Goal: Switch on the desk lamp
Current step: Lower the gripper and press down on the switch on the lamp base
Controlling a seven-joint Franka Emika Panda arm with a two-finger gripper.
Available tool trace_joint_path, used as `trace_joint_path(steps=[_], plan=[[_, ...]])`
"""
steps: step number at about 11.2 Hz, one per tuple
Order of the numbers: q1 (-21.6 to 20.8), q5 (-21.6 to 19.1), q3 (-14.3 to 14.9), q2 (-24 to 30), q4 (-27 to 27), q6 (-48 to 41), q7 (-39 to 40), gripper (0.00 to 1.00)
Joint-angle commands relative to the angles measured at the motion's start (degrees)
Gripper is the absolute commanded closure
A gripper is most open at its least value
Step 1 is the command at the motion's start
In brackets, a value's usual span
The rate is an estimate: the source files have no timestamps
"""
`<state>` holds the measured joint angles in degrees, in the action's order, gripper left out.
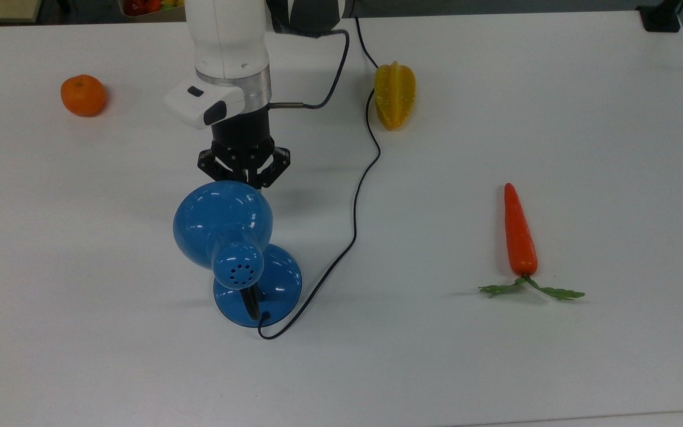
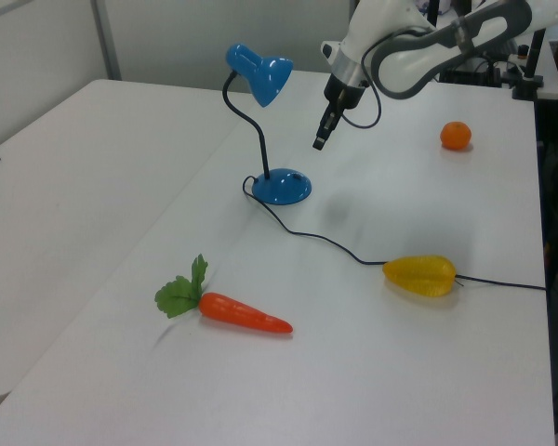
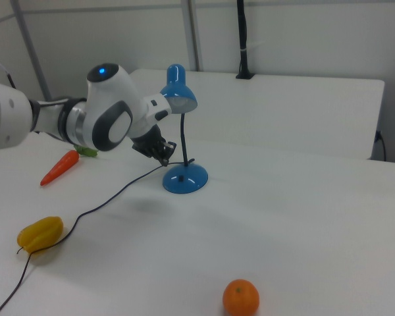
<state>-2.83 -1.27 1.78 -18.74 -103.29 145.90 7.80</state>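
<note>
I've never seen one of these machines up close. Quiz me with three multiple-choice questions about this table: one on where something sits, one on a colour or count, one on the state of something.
1. In the top view, where is the orange?
A. Far left
B. Far right
C. Under the desk lamp

2. How many fruits and vegetables lie on the table?
A. One
B. Three
C. Five

3. Is the claw touching the desk lamp?
A. It grips the shade
B. It presses the base
C. It hangs in the air beside it

Answers: 1 A, it sits near the top view's left edge. 2 B: orange, star fruit, carrot. 3 C, the left view shows a gap.
</note>
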Motion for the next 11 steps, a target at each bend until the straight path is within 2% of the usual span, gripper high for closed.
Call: trace_joint_path(steps=[1, 6, 11], plan=[[-0.16, -0.57, 0.24, -2.17, -3.68, 11.75, 0.38, 1.00], [-0.16, -0.66, 0.24, -6.57, -2.89, 18.97, 0.38, 1.00], [-0.16, -0.48, 0.24, -10.70, 0.89, 19.69, 0.38, 1.00]])
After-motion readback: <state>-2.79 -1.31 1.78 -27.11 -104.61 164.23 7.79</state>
